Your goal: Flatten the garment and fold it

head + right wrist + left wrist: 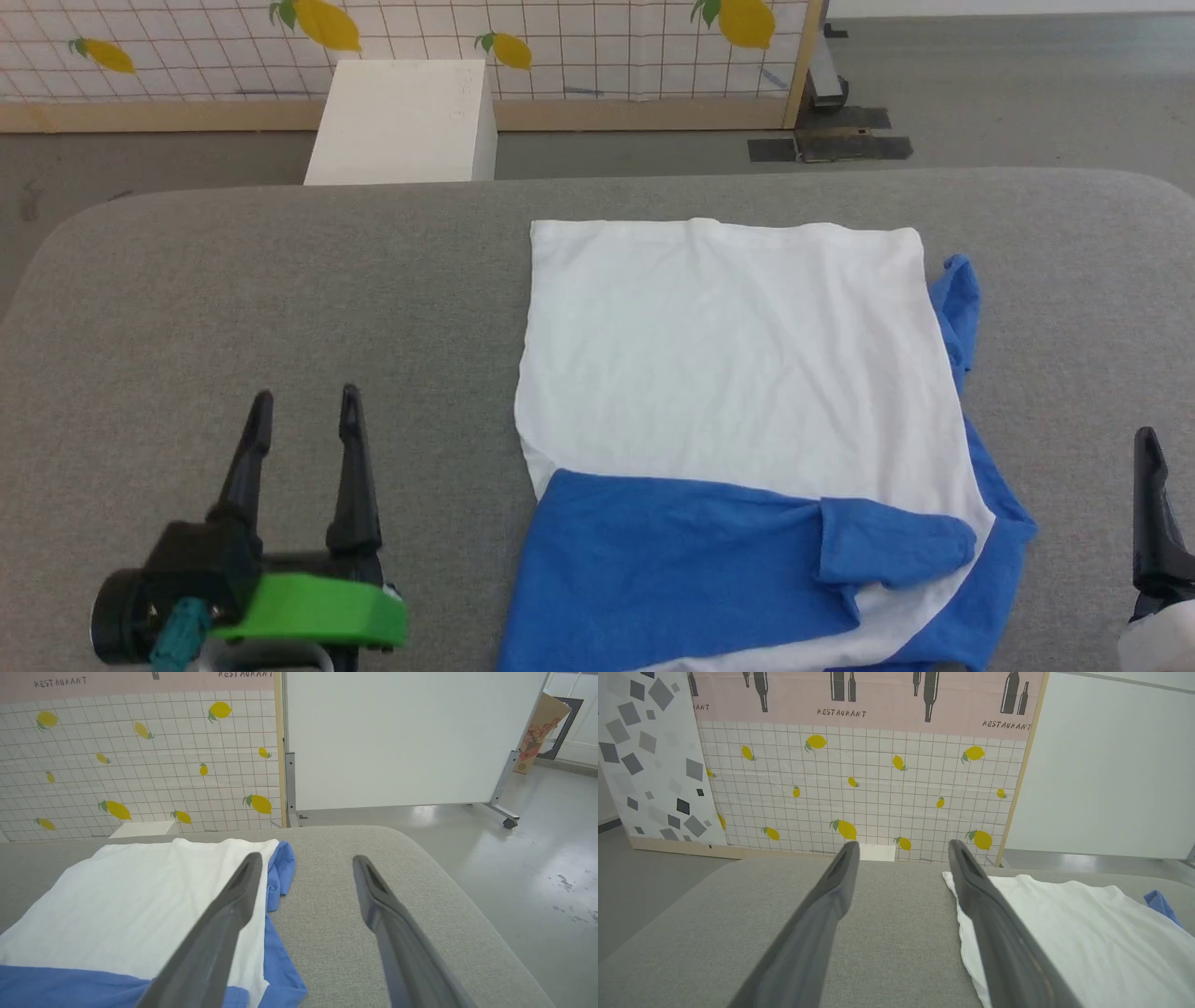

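Centrally: grey woven-fabric padded surface [280, 280], rounded corners. Right of centre, flat on it: thin white cotton shirt [728, 345], bright-blue sleeves folded across near edge. Fingers spread, empty: left gripper [303, 403], left of shirt; right gripper [303, 858], by its right side. Beyond: lemon-print grid panel [187, 47], white box [401, 121], white wheeled partition [397, 737], grey floor [537, 835].

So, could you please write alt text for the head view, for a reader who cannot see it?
A white garment with blue sleeves lies spread on a grey padded surface, one sleeve folded across its near part. The left gripper stands open at the lower left, clear of the cloth; a white box stands on the floor beyond.
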Motion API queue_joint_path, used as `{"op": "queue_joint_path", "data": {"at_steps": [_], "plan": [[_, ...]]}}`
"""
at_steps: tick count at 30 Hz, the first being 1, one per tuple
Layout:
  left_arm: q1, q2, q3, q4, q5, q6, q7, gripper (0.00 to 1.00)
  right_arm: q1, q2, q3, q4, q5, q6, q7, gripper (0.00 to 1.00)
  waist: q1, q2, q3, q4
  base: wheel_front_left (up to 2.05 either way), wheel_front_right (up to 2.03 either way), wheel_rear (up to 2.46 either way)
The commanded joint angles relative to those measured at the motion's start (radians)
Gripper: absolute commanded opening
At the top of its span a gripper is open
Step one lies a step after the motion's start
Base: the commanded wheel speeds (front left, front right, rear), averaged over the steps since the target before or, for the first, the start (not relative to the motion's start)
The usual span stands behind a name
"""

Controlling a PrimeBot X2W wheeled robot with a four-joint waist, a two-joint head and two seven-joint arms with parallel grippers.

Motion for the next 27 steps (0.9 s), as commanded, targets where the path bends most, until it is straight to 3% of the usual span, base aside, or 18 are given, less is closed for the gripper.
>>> {"op": "queue_joint_path", "data": {"at_steps": [1,6,14,20,23,27], "plan": [[0.035,-0.012,0.000,0.000,0.036,-0.004,-0.004,1.00,0.015,0.001,0.002,0.011,0.010,-0.002,-0.011,1.00,0.0000,0.0000,0.005,0.002,0.00,0.00,0.00],[0.103,-0.092,0.033,-0.012,0.083,-0.013,-0.004,1.00,0.022,0.001,-0.006,0.053,0.032,-0.002,-0.033,1.00,0.0000,0.0000,0.030,0.009,0.00,0.00,0.00],[0.095,-0.171,0.100,-0.025,0.143,-0.088,-0.004,1.00,-0.093,-0.015,-0.011,0.048,0.015,-0.002,-0.010,1.00,0.0000,0.0000,0.122,0.009,0.00,0.00,0.00],[0.054,-0.208,0.121,-0.035,0.182,-0.124,-0.004,1.00,-0.319,-0.178,0.003,0.081,0.072,-0.002,0.095,1.00,0.0000,0.0000,0.220,-0.003,0.00,0.00,0.00],[0.029,-0.223,0.128,-0.040,0.204,-0.138,-0.004,1.00,-0.459,-0.285,0.032,0.144,0.118,-0.002,0.152,1.00,0.0000,0.0000,0.279,-0.005,0.00,0.00,0.00],[-0.005,-0.237,0.130,-0.044,0.227,-0.152,-0.004,1.00,-0.630,-0.374,0.067,0.249,0.185,-0.002,0.228,1.00,0.0000,0.0000,0.353,0.002,0.00,0.00,0.00]]}}
